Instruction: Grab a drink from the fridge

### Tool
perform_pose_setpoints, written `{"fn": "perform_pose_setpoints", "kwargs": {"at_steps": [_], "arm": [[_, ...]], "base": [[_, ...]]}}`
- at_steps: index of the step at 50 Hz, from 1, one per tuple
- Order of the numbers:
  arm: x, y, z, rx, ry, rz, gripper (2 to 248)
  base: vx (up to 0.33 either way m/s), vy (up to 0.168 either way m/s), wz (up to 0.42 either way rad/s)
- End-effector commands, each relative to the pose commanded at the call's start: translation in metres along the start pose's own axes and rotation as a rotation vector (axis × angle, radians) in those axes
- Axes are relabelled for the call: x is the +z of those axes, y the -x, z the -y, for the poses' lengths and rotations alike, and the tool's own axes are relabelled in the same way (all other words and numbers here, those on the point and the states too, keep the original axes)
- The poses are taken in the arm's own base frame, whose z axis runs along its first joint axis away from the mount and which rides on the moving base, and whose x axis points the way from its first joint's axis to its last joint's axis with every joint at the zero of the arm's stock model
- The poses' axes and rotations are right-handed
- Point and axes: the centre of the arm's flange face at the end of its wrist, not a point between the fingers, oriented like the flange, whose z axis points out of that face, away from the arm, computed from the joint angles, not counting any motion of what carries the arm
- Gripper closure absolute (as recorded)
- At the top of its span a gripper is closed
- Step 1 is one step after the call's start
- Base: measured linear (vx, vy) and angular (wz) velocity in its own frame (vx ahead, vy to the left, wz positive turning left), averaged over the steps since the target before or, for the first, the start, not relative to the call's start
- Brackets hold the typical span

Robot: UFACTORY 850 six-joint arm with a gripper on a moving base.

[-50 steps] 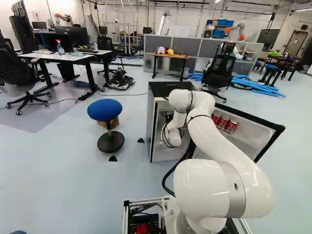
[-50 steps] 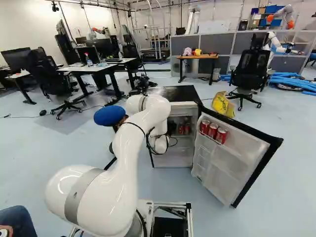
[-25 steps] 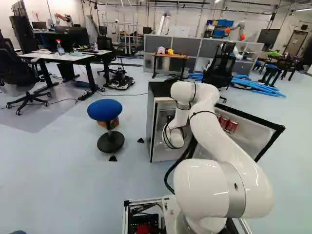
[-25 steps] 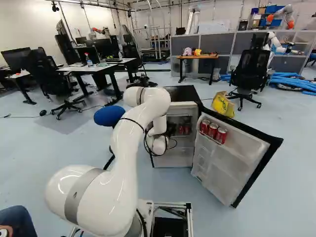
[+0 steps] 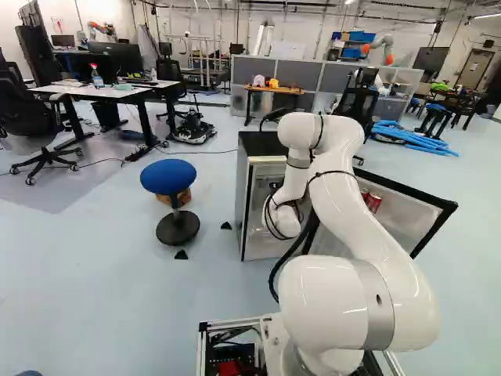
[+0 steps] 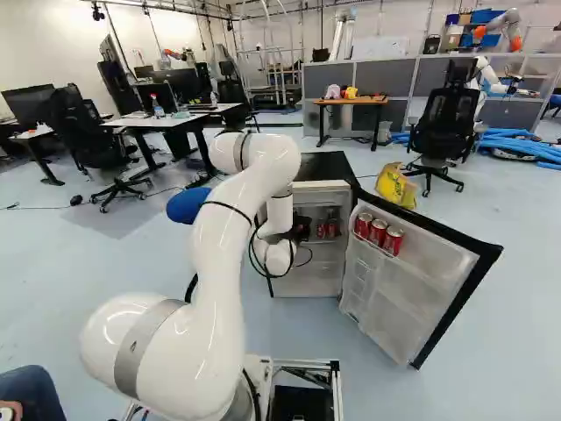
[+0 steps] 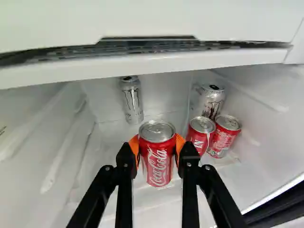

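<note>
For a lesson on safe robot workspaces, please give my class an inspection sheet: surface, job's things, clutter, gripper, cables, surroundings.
Surface: pale shelf inside the open fridge.
Job's things: red can between the fingers; two other red cans and two silver cans beyond; three door cans.
Clutter: yellow bag on the floor beyond the fridge; blue stool beside it.
Gripper: shut on the can, orange pads touching both sides; whether it is lifted, cannot tell.
Cables: black cables loop off the arm.
Surroundings: desk, office chair, another robot.
</note>
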Motion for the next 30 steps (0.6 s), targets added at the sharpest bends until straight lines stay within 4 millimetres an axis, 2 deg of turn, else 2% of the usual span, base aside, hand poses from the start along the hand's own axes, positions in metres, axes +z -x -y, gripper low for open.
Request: {"fn": "perform_pose_setpoints", "kwargs": {"at_steps": [30], "arm": [[-0.075,-0.036,0.005,-0.003,-0.010,0.053,154]], "base": [[0.000,0.000,0.000]]}}
